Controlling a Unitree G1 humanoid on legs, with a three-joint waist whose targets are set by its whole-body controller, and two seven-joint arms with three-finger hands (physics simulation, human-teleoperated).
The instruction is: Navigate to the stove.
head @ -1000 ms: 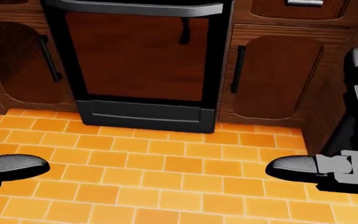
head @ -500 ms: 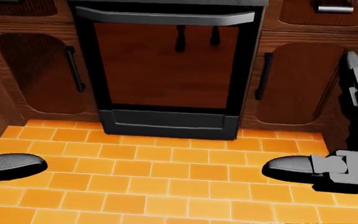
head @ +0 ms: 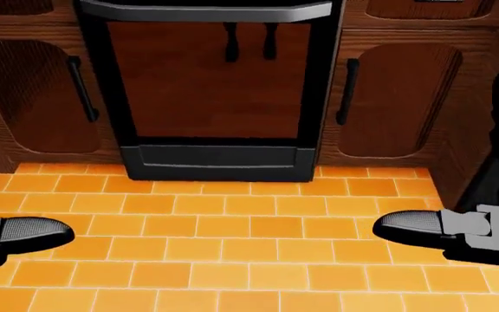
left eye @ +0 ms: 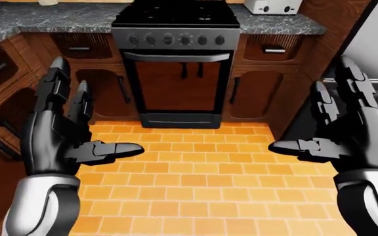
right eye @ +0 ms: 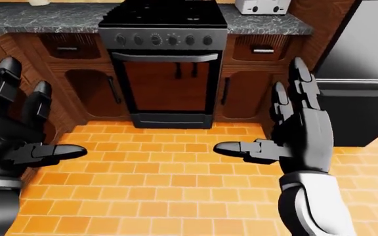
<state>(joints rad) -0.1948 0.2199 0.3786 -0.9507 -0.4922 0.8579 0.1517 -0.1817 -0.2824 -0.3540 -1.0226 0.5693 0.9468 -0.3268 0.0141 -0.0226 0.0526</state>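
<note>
The black stove [left eye: 176, 64] stands straight ahead at the top centre of the eye views, with a row of knobs [left eye: 176, 40], a grey oven handle [left eye: 176, 57] and a dark glass door [head: 211, 81]. Its burners [left eye: 179, 13] show at the top edge. My left hand [left eye: 87, 130] is raised at the left, fingers spread and open, holding nothing. My right hand [right eye: 278, 130] is raised at the right, likewise open and empty. In the head view the thumb tips show, low at both sides, and fingers of my right hand at the right edge.
Dark wooden cabinets [left eye: 251, 93] flank the stove under a grey stone counter [left eye: 38, 17]. A white toaster [left eye: 272, 6] sits on the counter at the right. A steel fridge [right eye: 366, 59] stands at the far right. Orange floor tiles [left eye: 195, 187] lie between me and the stove.
The head view has shifted: the oven door slid left and slightly up in the picture, so the camera moved. My hands keep the same open pose.
</note>
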